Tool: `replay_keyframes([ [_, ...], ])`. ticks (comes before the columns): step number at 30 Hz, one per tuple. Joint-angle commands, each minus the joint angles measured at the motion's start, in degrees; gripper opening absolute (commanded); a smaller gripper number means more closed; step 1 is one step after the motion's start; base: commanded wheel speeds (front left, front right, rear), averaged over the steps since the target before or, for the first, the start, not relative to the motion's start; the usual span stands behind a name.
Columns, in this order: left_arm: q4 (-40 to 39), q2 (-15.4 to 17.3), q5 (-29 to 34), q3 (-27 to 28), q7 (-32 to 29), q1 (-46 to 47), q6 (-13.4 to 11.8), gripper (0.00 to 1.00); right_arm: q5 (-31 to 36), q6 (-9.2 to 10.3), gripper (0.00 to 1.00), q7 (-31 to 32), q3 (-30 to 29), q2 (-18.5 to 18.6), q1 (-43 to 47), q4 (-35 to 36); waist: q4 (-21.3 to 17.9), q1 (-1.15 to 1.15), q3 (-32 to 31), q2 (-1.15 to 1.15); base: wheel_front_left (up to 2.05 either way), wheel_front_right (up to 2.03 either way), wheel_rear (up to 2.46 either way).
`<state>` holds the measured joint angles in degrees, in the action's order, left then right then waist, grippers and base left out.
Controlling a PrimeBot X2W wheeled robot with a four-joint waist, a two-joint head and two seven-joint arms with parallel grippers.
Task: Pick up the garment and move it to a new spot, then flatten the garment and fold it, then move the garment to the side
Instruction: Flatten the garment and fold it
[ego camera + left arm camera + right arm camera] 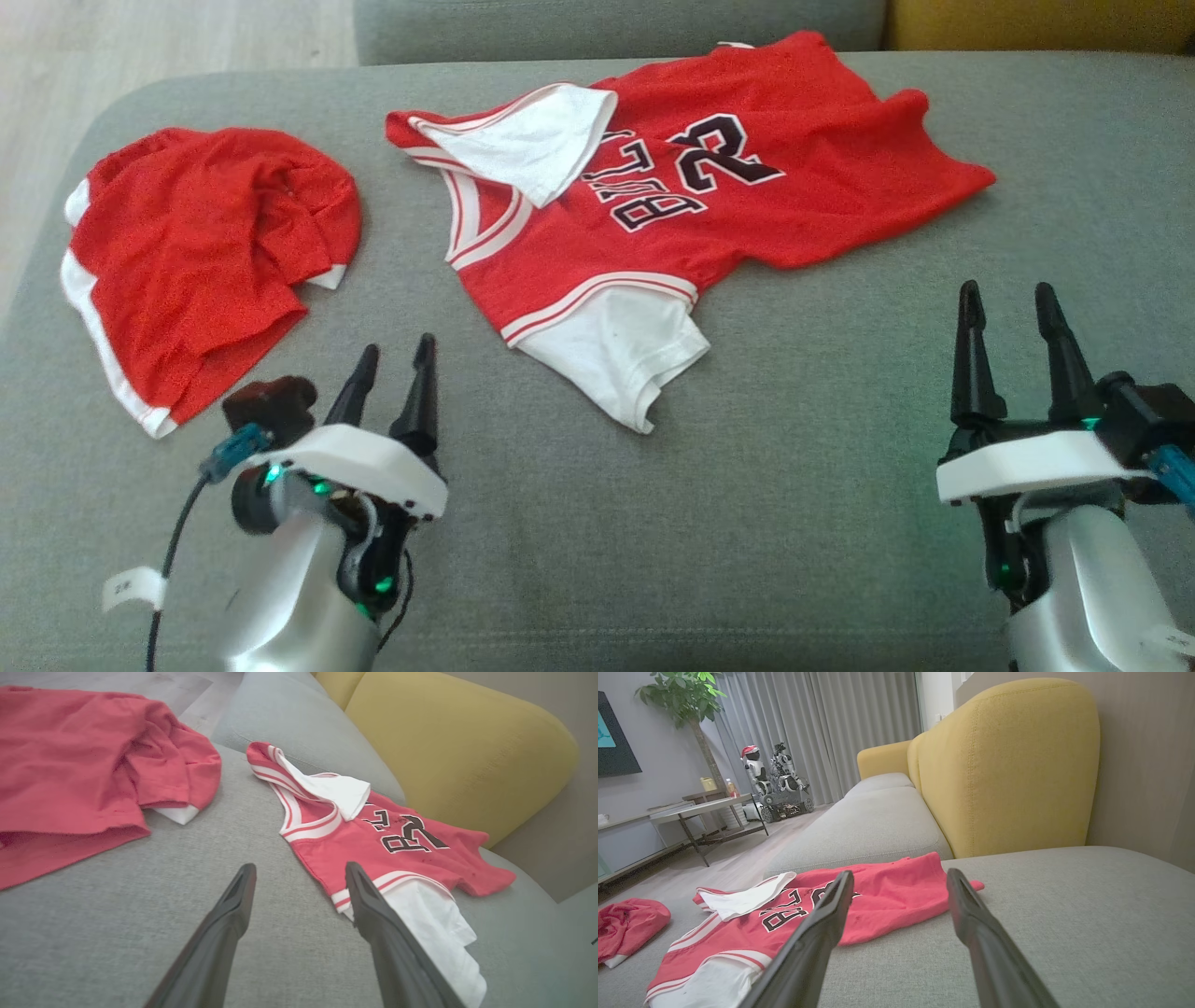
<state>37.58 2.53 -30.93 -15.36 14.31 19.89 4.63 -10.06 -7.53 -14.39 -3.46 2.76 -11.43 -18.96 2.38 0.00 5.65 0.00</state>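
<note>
- A red jersey (709,215) lies spread out on the grey sofa seat (747,513), near the middle and toward the back.
- It is mostly flat, with some wrinkles.
- It has black letters and what looks like a 2 on it. From the head view they look turned sideways.
- The neck of the jersey points to the robot's left. The bottom edge points to the right.
- One white sleeve is flipped over onto the red part by the neck. The other white sleeve sticks out toward the robot.
- A crumpled red garment (205,252) with white edges sits in a bunch on the left side of the seat. It does not touch the jersey.
- The left gripper (399,345) is low on the left, over bare grey seat. It sits between the crumpled red garment and the white sleeve that sticks out, and touches neither.
- Its two dark fingers are spread wide apart and hold nothing.
- The right gripper (1006,287) is low on the right, over bare grey seat, well apart from the jersey.
- Its fingers are spread wide too, with nothing between them.
- A yellow backrest (1004,765) stands behind the seat.
- Farther off in the room are a low table (705,807), a tall plant (686,690), grey curtains (822,728) and a small toy-like robot (780,784) on the floor.
</note>
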Motion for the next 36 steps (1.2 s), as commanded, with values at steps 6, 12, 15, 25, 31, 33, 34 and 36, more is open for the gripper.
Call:
replay_keyframes([
  [6,-3.1,0.4,-2.1,-3.9,-0.8,2.9,-0.4,1.00,0.5,0.04,1.00,-0.6,2.2,0.1,-1.8,1.9,-2.8,0.00,0.4,0.00,0.00,0.00,0.00],
  [12,-1.9,0.4,-7.4,-10.7,-6.2,3.6,-3.0,1.00,0.1,0.04,1.00,-0.6,3.2,0.1,-2.5,1.9,-5.7,0.00,1.2,0.00,0.00,0.00,0.00],
  [15,-1.0,0.4,-8.5,-12.1,-7.5,4.1,-4.7,1.00,-0.1,0.04,1.00,-0.6,3.4,0.1,-2.8,2.0,-6.6,0.00,1.7,0.00,0.00,0.00,0.00],
  [25,3.5,0.4,-12.8,-15.2,-9.6,7.6,-8.5,1.00,-1.0,0.04,1.00,-0.6,3.8,0.1,-3.5,2.6,-9.0,0.00,3.8,0.00,0.00,0.00,0.00],
  [31,7.0,0.3,-14.3,-17.6,-9.8,10.3,-8.5,1.00,-1.3,0.04,1.00,-0.6,4.0,0.1,-4.3,3.0,-9.9,0.00,5.1,0.00,0.00,0.00,0.00],
  [33,7.8,0.3,-14.5,-18.7,-10.0,11.0,-7.8,0.00,-1.4,0.04,1.00,-0.6,4.0,0.1,-4.5,3.1,-10.0,0.00,5.3,0.00,0.00,0.00,0.00],
  [34,8.2,0.3,-14.4,-19.1,-9.8,11.4,-7.5,0.00,-1.4,0.04,1.00,-0.6,3.9,0.1,-4.5,3.2,-10.0,0.00,5.4,0.00,0.00,0.00,0.00],
  [36,8.7,0.3,-14.3,-19.5,-8.4,12.1,-7.4,0.00,-1.4,0.04,1.00,-0.6,3.5,0.1,-4.6,3.2,-9.8,0.00,5.4,0.00,0.00,0.00,0.00],
])
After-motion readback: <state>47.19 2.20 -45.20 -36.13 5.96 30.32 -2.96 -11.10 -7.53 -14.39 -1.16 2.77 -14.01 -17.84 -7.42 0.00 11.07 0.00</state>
